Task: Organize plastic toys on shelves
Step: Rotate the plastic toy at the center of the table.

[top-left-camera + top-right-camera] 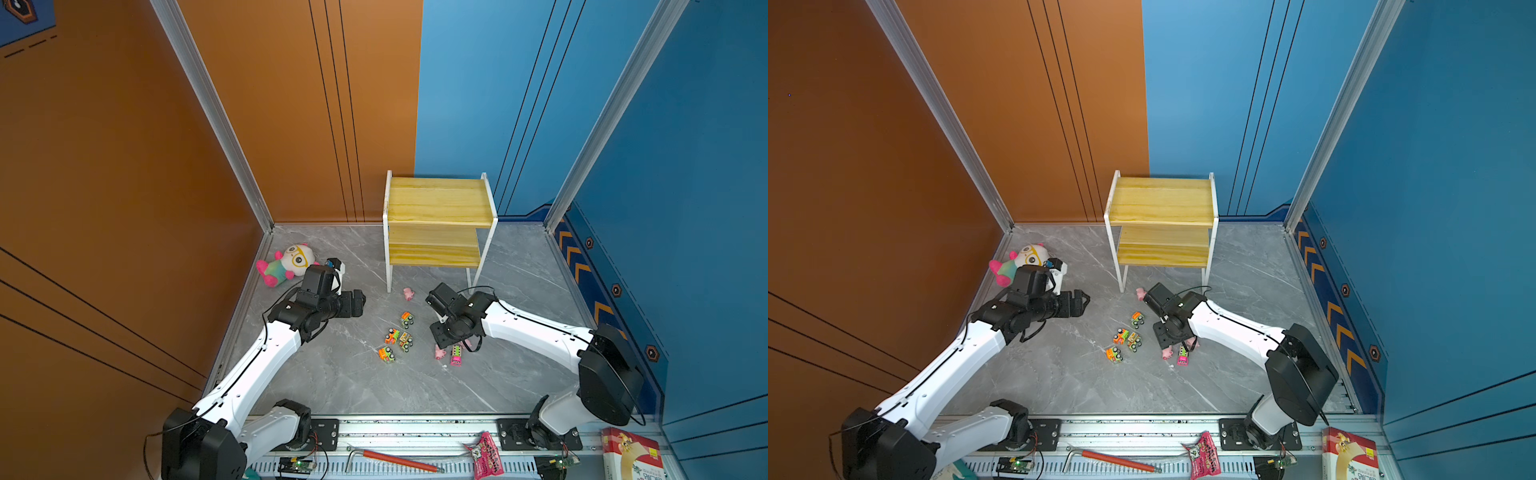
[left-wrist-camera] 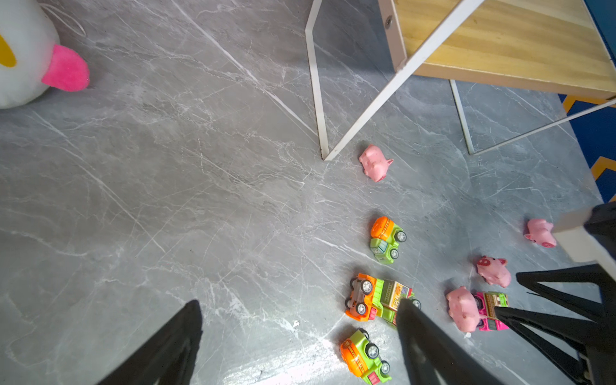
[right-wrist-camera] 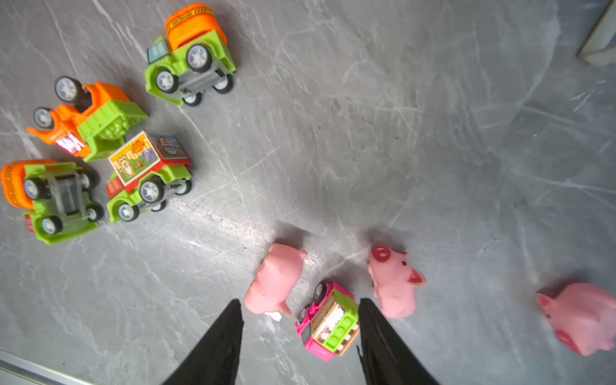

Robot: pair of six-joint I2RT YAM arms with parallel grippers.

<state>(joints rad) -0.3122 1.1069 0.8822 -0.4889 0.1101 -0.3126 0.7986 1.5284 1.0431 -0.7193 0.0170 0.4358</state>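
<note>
The shelves (image 1: 440, 224) stand at the back with both yellowish boards bare. Several orange-and-green trucks (image 1: 399, 338) lie clustered on the grey floor. My right gripper (image 3: 300, 301) is open, pointing down over a pink truck (image 3: 328, 321) that lies on its side between the fingers, close to one of them. Pink pigs lie on either side of it (image 3: 275, 280) (image 3: 395, 283), with a third pig (image 3: 581, 316) further off. Another pig (image 1: 409, 294) lies by the rack's front leg. My left gripper (image 2: 300, 302) hangs open and empty above the floor, left of the trucks.
A plush doll (image 1: 286, 262) lies in the back left corner, just behind my left arm. Orange and blue walls close in the floor. On the front rail lie a red-handled tool (image 1: 395, 459), a pink packet (image 1: 486, 455) and a box (image 1: 631, 455).
</note>
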